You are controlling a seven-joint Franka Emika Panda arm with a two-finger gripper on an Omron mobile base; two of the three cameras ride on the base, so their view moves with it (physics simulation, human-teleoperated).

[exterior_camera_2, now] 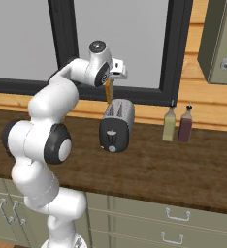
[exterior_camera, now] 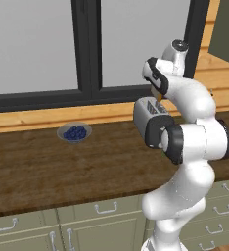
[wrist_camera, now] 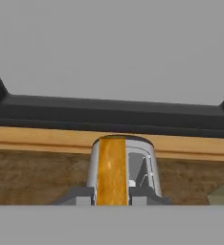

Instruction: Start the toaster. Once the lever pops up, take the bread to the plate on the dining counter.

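End effector [exterior_camera_2: 108, 86] pinching bread [exterior_camera_2: 108, 92] above toaster [exterior_camera_2: 116, 125]; blueberry bowl [exterior_camera: 74, 132] left, bottles [exterior_camera_2: 169, 124] right.

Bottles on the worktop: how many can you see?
2. A pale yellowish bottle and a dark reddish bottle stand side by side against the back wall, right of the toaster. Others may be hidden behind the arm.

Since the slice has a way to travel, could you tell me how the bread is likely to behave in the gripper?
The bread hangs edge-on and straight from the gripper above the toaster, so it looks stiff, not floppy. It is thin and small, so probably light. Pinched at its top end alone, it might swing or slip on a quick move.
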